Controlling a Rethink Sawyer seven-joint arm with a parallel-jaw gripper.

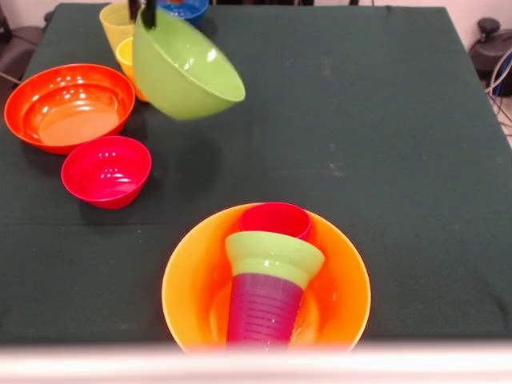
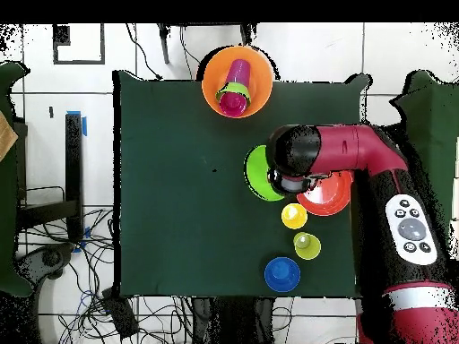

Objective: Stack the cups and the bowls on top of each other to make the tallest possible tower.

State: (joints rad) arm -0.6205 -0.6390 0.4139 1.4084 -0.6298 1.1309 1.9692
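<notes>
My gripper [image 1: 142, 11] comes down at the top edge, shut on the rim of the large green bowl [image 1: 186, 70]. It holds the bowl tilted above the cloth, with a shadow beneath. In the overhead view the arm [image 2: 345, 150] covers the gripper, and the green bowl [image 2: 256, 176] shows at its left. The tower stands near the front edge: the large yellow-orange bowl [image 1: 180, 276] holds the purple ribbed cup [image 1: 264, 310], then the small green bowl [image 1: 274, 256], then the red-pink cup [image 1: 276, 219]. The tower [image 2: 235, 88] is apart from the gripper.
A wide orange-red bowl [image 1: 68, 104] and a small red-pink bowl [image 1: 106, 170] sit at the left. A pale yellow cup [image 1: 115, 24], a yellow-orange cup [image 1: 125, 58] and a small blue bowl [image 1: 186, 8] stand behind the held bowl. A dark green cloth [image 1: 360, 120] covers the table.
</notes>
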